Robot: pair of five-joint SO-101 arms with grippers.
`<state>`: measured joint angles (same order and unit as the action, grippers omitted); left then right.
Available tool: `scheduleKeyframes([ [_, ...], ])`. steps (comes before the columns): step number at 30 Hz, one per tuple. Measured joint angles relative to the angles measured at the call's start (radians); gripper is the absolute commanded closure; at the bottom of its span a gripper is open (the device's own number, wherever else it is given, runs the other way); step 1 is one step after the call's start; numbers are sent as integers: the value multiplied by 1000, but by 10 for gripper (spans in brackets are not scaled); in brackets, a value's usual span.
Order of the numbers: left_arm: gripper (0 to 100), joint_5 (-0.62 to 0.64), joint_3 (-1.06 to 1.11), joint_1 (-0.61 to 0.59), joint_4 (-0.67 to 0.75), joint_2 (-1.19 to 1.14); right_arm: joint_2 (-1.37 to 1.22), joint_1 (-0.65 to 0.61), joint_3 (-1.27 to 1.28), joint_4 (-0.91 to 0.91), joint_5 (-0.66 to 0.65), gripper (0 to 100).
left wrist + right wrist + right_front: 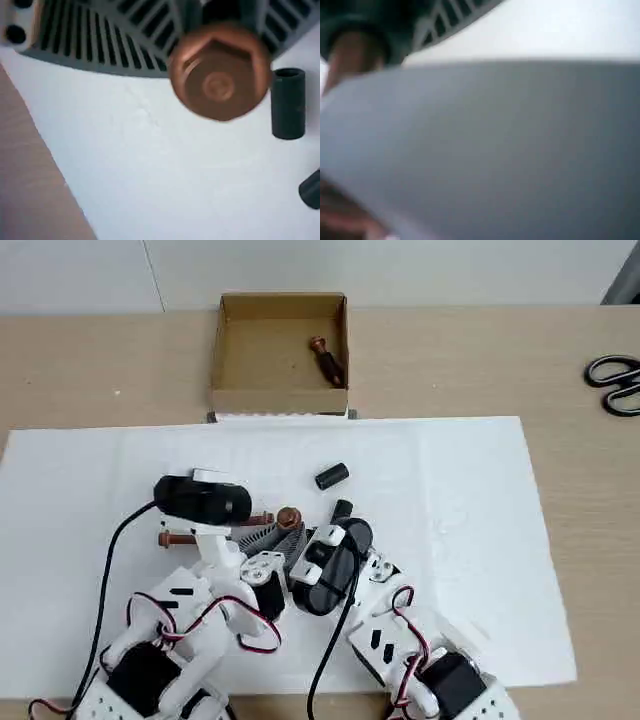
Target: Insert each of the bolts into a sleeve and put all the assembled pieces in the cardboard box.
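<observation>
My left gripper (pixel 283 533) is shut on a copper bolt (pixel 288 517), whose hex head (pixel 220 75) faces the left wrist camera between the grey ribbed fingers (pixel 100 40). Two black sleeves (pixel 332 476) (pixel 342 508) lie on the white sheet just beyond; in the left wrist view the nearer sleeve (pixel 287 102) and the other sleeve (pixel 312 187) are beside the bolt head. Another copper bolt (pixel 175 537) lies half under the left arm. My right gripper (pixel 318 540) sits right beside the left one. One assembled piece (pixel 327 360) lies in the cardboard box (pixel 232 350).
The white sheet (pixel 450 540) covers the middle of the wooden table. Black scissors (pixel 615 385) lie at the far right edge. The box stands just behind the sheet's far edge. The two arms crowd together at the front centre.
</observation>
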<state>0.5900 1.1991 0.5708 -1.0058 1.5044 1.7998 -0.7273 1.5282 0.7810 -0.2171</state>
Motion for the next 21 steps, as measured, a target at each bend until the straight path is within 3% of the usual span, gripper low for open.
scheduleKeyframes([
  [12, 986, -57, 57, 9, 9, 8, -2, -2, 2, -28, -3, 995],
  [18, 791, -57, 57, 2, 11, 8, -2, 3, 2, -28, -3, 995],
  [21, 742, -63, 61, 8, 9, -2, 0, 25, -5, -29, -5, 995],
])
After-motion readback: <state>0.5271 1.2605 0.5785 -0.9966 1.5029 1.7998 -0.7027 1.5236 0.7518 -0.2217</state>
